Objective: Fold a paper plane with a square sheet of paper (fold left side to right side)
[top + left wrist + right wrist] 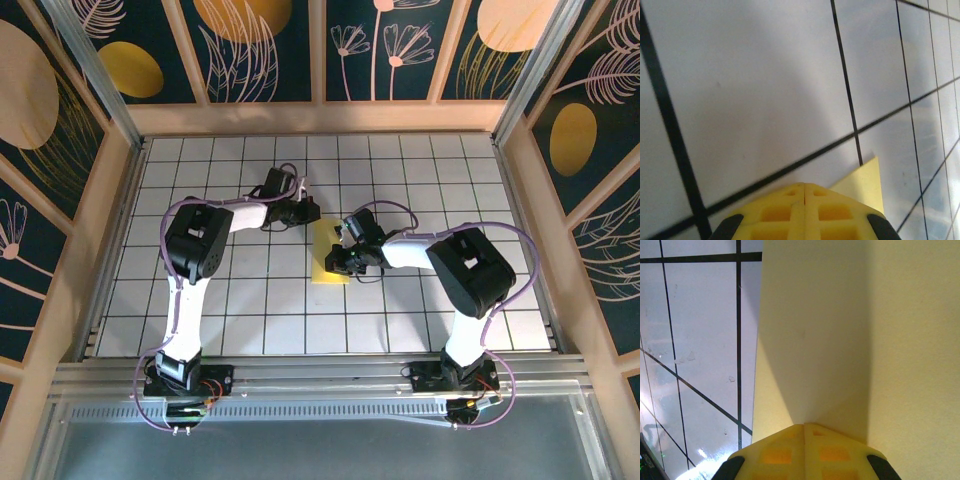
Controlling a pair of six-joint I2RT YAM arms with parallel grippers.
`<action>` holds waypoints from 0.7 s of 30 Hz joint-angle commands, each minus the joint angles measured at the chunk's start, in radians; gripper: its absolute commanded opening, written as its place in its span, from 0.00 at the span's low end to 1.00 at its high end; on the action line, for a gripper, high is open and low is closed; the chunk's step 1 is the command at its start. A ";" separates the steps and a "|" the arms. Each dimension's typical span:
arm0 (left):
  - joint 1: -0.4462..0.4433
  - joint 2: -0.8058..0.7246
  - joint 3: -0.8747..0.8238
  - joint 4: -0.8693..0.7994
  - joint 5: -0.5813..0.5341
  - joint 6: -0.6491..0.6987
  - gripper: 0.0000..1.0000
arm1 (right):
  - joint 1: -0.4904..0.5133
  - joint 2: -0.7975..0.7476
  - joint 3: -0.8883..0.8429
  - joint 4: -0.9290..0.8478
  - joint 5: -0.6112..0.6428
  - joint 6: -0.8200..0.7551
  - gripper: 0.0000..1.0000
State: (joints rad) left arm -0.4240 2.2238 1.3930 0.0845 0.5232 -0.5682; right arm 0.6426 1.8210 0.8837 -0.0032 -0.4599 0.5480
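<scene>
The pale yellow sheet of paper (325, 250) lies flat on the white grid table, looking like a narrow strip between the two arms. My left gripper (311, 214) is shut, its yellow fingertips (815, 192) low over the bare table just beside the paper's far corner (866, 181). My right gripper (336, 264) is shut too, its tip (805, 426) down on the paper (840, 340) near the sheet's left edge, with nothing between the fingers. A straight shadow line runs across the sheet in the right wrist view. Part of the paper is hidden under the right wrist.
The white tiled table (240, 300) with black grid lines is walled by wooden frames and patterned panels (260, 50). An aluminium rail (320, 375) runs along the near edge by the arm bases.
</scene>
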 commanded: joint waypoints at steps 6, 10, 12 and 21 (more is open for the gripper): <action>0.043 0.050 0.026 -0.031 -0.154 0.054 0.00 | 0.000 0.068 -0.067 -0.189 0.118 -0.022 0.00; 0.043 -0.028 -0.017 -0.031 -0.158 0.065 0.00 | 0.000 0.061 -0.065 -0.176 0.108 -0.014 0.00; 0.043 -0.088 -0.057 -0.030 -0.157 0.067 0.00 | 0.000 0.060 -0.062 -0.176 0.108 -0.013 0.00; -0.010 -0.339 -0.352 0.051 -0.057 -0.025 0.00 | -0.001 0.057 -0.053 -0.175 0.110 -0.017 0.00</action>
State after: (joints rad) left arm -0.3958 1.9266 1.0897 0.1024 0.4194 -0.5556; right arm 0.6426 1.8202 0.8825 0.0002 -0.4606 0.5488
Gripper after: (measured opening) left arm 0.044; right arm 0.047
